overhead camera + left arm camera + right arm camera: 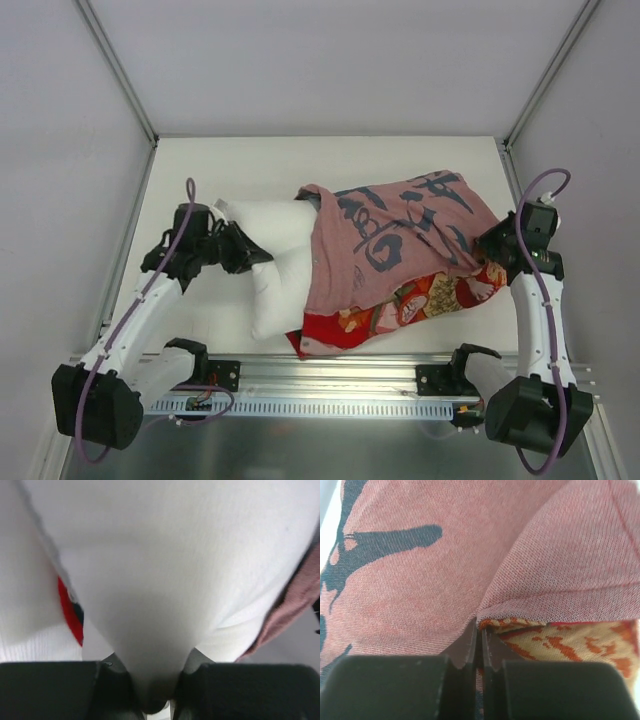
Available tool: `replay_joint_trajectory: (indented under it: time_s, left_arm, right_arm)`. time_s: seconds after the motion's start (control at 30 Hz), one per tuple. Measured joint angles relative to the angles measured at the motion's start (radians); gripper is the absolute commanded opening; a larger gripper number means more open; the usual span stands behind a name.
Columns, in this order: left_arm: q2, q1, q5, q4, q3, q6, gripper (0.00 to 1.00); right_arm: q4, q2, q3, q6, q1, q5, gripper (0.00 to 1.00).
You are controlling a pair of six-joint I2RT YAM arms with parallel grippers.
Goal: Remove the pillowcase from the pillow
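Observation:
The white pillow (275, 262) lies on the table, its left half bare. The dusty-pink pillowcase (400, 235) with dark-blue calligraphy covers its right half, and its red floral side (430, 300) shows along the near edge. My left gripper (250, 255) is shut on a pinch of the pillow's left end, whose white fabric (165, 580) bulges between the fingers (55, 690). My right gripper (490, 250) is shut on the pillowcase's right edge, where pink cloth (420, 580) and floral cloth (580, 645) meet at the fingers (465, 650).
A white table (200, 170) lies under everything, with grey walls on three sides. A metal rail (330, 375) runs along the near edge between the arm bases.

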Motion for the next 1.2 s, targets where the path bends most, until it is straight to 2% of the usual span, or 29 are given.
replay_joint_trajectory:
  time_s: [0.1,0.23,0.4,0.6,0.73,0.77,0.8,0.9,1.03,1.13,1.2]
  left_arm:
    - [-0.019,0.149,0.056,-0.083,0.127,0.048,0.00]
    - [-0.008,0.436,0.138,-0.186,0.329,0.117,0.00]
    - [0.051,0.689,0.235,-0.246,0.462,0.134,0.00]
    - [0.109,0.734,0.327,-0.283,0.508,0.136,0.00]
    - [0.110,0.739,0.326,-0.292,0.502,0.140,0.00]
    - [0.111,0.742,0.326,-0.291,0.500,0.143,0.00]
    - [0.113,0.747,0.326,-0.291,0.499,0.148,0.00]
    - [0.118,0.750,0.327,-0.282,0.486,0.156,0.00]
    - [0.127,0.754,0.327,-0.271,0.472,0.163,0.00]
    - [0.128,0.754,0.337,-0.264,0.460,0.171,0.00]
    - [0.128,0.753,0.346,-0.262,0.454,0.178,0.00]
  right_arm:
    - [-0.036,0.007,0.017,-0.012,0.001,0.001,0.01]
    - [-0.108,0.032,0.125,-0.027,-0.021,0.010,0.01]
    - [-0.165,0.026,0.277,-0.023,-0.164,-0.088,0.01]
    - [-0.192,-0.042,0.300,-0.028,-0.207,-0.130,0.01]
    - [-0.166,-0.130,0.129,-0.031,-0.124,-0.100,0.01]
    - [-0.156,-0.152,0.065,-0.031,-0.102,-0.095,0.04]
    - [-0.157,-0.168,0.001,-0.031,-0.090,-0.093,0.38]
    - [-0.180,-0.193,-0.129,-0.031,-0.074,-0.074,0.81]
    - [-0.218,-0.214,-0.103,-0.053,-0.059,-0.039,0.89]
    - [-0.215,-0.164,0.038,-0.065,-0.031,-0.023,0.94]
    - [-0.195,-0.071,0.164,-0.075,0.007,-0.026,0.96]
